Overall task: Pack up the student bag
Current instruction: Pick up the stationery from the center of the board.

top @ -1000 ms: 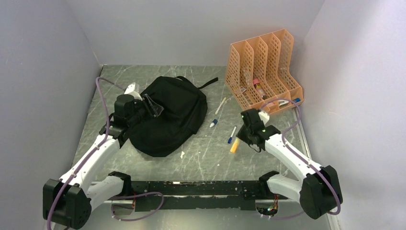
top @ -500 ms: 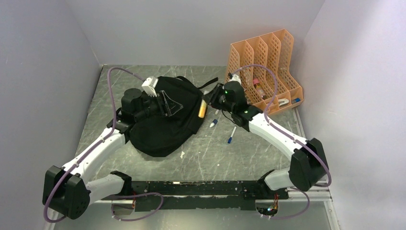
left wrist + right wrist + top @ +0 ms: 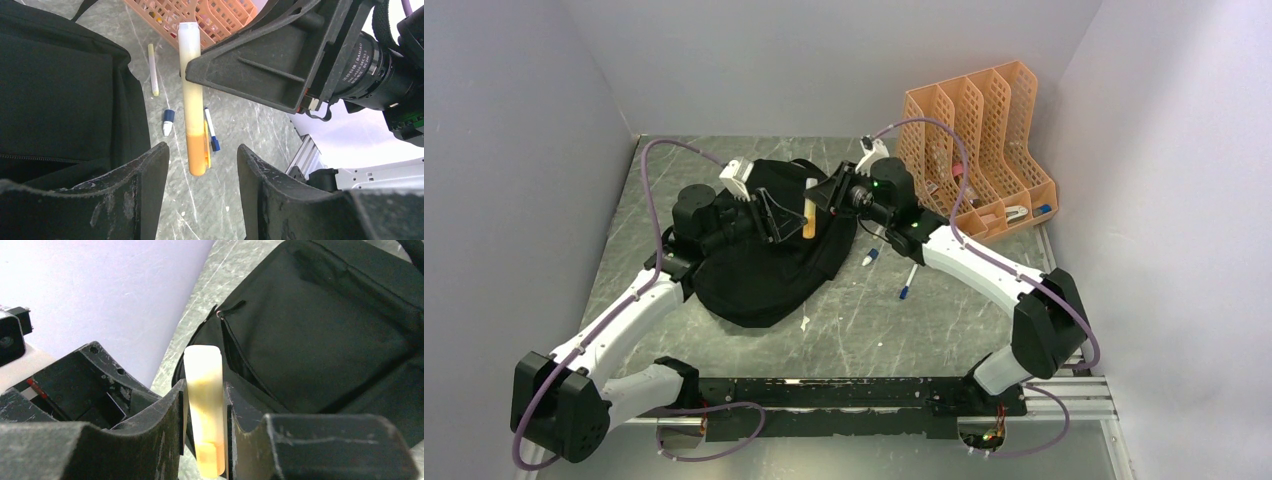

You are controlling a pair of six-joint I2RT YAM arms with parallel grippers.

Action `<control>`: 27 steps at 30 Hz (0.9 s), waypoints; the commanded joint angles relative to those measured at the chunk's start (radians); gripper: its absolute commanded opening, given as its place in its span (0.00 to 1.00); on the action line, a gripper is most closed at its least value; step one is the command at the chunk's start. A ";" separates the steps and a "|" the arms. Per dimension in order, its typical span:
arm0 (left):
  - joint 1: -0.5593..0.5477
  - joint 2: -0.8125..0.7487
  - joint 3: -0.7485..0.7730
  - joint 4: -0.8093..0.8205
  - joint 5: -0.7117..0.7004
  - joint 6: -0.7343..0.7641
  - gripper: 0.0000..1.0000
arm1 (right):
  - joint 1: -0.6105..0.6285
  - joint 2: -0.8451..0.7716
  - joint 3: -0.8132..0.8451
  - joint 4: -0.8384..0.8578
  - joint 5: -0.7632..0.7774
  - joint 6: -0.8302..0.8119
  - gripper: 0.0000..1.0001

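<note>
On the table's (image 3: pixel 874 330) left half, student bag (image 3: pixel 764 275) lying slumped, right gripper (image 3: pixel 813 200) pinching a cream-and-orange tube (image 3: pixel 808 222) above it, from left wrist, left gripper (image 3: pixel 202 155) hanging partly open, gripping nothing, from right wrist, tube sitting clamped, bag lying beyond.

The bench (image 3: pixel 844 330) has a dark grey-green stone-like surface with thin white veins and some scratches. Three plain walls close it in: a back wall (image 3: pixel 824 60), a left wall (image 3: pixel 504 200) and a right wall (image 3: pixel 1164 200), all smooth and pale with a light violet tone. Along the near edge of the bench lies a black rail (image 3: pixel 844 395), and just beside it, at the right corner, a silver metal frame (image 3: pixel 1079 408). The light is soft and even, with only weak shadows.
</note>
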 commanded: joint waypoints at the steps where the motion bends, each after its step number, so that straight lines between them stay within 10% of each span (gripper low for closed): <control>1: -0.008 -0.003 0.034 0.013 0.006 0.034 0.56 | 0.019 -0.003 0.018 0.052 -0.047 0.007 0.00; 27: -0.008 0.038 0.040 0.035 -0.019 -0.002 0.41 | 0.055 -0.002 -0.017 0.092 -0.170 -0.059 0.00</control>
